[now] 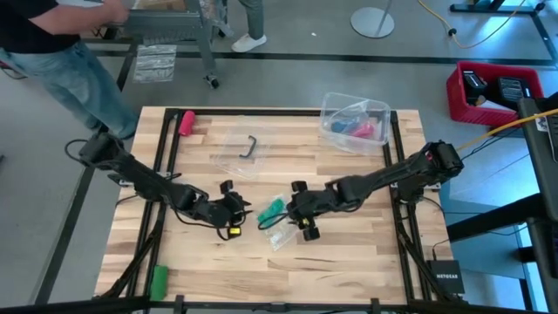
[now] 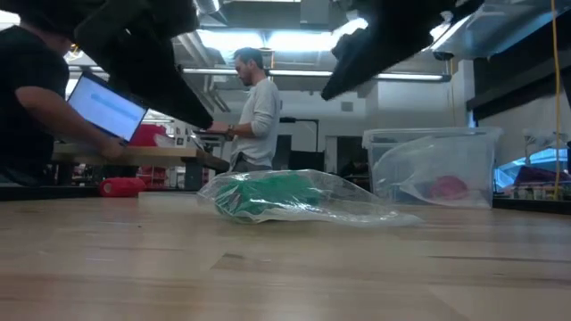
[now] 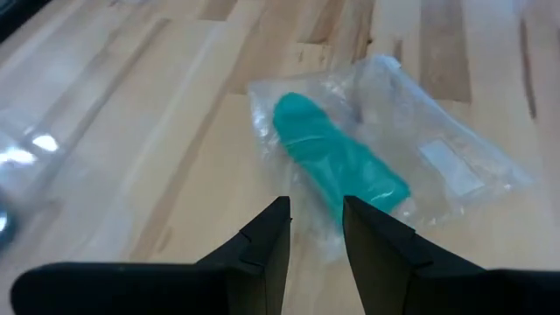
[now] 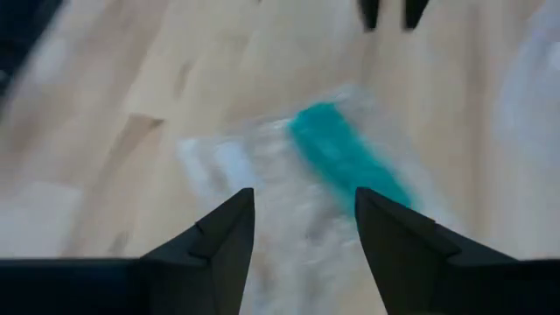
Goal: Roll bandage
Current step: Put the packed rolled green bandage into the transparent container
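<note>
Left wrist: our left gripper (image 3: 315,229) shows nearest, fingers parted a narrow way with nothing between them; just beyond lies the bandage (image 3: 339,166), teal, inside a clear bag (image 3: 437,149) flat on the table (image 3: 131,131).

Right wrist: our right gripper (image 4: 304,229) hovers with fingers spread wider, gripping nothing; the bandage (image 4: 346,157) lies ahead in the bag (image 4: 236,166), untouched.

High: we see the bagged bandage (image 1: 272,209) mid-table, between the left gripper (image 1: 234,209) and right gripper (image 1: 301,214), each just beside it. A bin (image 1: 353,122) sits far right, a pink roll (image 1: 187,121) far left, a green roll (image 1: 158,281) near the left front corner, and a small clear lid with a dark handle (image 1: 248,148) behind the bag.

Low: the bag (image 2: 294,198) lies slumped on the boards, arms above it; people stand beyond the table.

Handling: we judge the bandage light, soft and stretchy, the bag slick and crinkly. We would pinch the bag's empty end with one gripper and the cloth's end with the other.

Room: open board lies all round the bag; table edges are well apart from it, so we have free space toward the front.
</note>
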`<action>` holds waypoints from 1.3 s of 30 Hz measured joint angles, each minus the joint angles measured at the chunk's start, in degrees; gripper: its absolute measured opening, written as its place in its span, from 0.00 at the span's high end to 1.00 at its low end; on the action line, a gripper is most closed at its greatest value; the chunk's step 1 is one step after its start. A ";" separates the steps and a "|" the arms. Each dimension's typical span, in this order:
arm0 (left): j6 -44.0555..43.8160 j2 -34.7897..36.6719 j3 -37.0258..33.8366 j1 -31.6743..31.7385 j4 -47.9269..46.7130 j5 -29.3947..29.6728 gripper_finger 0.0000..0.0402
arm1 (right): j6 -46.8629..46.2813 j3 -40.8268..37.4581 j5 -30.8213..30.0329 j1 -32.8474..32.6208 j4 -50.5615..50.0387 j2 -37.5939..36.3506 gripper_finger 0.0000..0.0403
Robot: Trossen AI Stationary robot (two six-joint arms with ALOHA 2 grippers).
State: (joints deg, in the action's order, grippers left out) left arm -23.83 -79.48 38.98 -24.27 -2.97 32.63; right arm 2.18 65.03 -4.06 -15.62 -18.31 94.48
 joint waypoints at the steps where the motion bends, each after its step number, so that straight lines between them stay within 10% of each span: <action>1: 0.48 -0.88 0.00 0.14 1.47 -0.32 0.75 | -2.99 -0.67 1.64 -0.30 0.47 -0.02 0.50; 9: 1.72 -7.26 0.02 4.47 10.12 -0.61 0.75 | -1.15 -3.16 8.44 -3.54 1.99 5.17 0.50; 18: 0.89 -12.43 0.09 11.02 12.79 -8.54 0.75 | 8.22 -3.28 -12.04 -10.03 9.34 14.15 0.50; 27: -1.32 -13.91 0.11 12.54 15.46 -10.94 0.75 | 9.01 -3.21 -11.31 -10.86 12.36 17.55 0.50; 39: -5.79 -17.55 0.09 13.02 16.05 -16.80 0.75 | 10.22 -3.21 -32.72 -11.05 12.25 19.32 0.52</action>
State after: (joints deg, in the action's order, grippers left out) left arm -29.62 -97.03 39.07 -11.25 13.08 15.83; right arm 12.40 61.82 -36.77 -26.68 -6.07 113.80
